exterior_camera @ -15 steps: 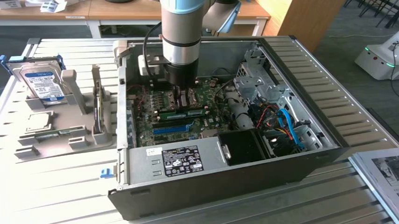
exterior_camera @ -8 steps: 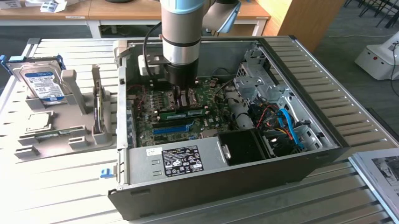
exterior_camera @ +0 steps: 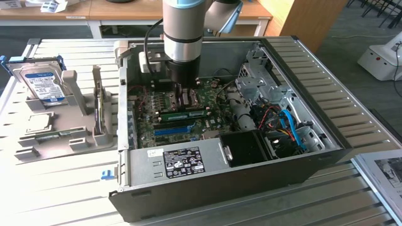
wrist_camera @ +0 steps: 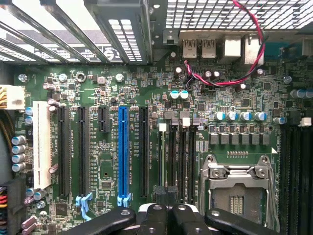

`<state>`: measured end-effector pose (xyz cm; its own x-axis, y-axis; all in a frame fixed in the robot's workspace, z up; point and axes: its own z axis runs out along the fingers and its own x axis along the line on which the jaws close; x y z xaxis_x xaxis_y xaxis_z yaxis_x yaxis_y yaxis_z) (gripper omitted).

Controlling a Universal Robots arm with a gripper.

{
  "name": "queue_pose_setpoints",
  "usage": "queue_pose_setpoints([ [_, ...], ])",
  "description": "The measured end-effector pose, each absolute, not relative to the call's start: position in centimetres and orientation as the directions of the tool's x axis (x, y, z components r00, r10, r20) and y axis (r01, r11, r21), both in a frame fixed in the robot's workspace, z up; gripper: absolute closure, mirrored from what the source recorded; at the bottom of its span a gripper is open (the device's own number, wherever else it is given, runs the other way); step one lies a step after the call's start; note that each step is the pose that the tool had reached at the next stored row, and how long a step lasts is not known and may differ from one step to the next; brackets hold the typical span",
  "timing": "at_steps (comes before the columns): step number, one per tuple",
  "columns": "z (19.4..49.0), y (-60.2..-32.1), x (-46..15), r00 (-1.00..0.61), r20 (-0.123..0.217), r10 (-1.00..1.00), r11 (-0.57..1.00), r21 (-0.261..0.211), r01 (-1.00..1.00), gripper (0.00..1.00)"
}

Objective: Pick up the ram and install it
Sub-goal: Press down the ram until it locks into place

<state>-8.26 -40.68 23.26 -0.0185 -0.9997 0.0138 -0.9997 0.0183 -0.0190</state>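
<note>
Down inside the open computer case [exterior_camera: 314, 155], the arm's gripper [exterior_camera: 182, 104] stands upright over the motherboard [exterior_camera: 169, 120], its fingers [wrist_camera: 168, 218] pressed together with nothing visibly between them. Its tip sits right at the ram [exterior_camera: 183, 114], a green stick lying along a slot just at five o'clock of the tip, seemingly seated in the board. Below that, toward six o'clock, runs the blue slot [exterior_camera: 172, 130]. From the wrist view the CPU socket [wrist_camera: 238, 188] lies beside the fingers. Outside the case, at nine o'clock, a hard drive [exterior_camera: 41, 84] stands upright in a grey holder [exterior_camera: 63, 136] on the slatted table [exterior_camera: 56, 188].
</note>
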Motion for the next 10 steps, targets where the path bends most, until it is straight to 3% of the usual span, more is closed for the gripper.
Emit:
queue_pose_setpoints([
  [10, 24.34, -40.68, -8.26, -0.019, 0.014, -1.0, 0.018, -0.018, -1.0, 0.9],
])
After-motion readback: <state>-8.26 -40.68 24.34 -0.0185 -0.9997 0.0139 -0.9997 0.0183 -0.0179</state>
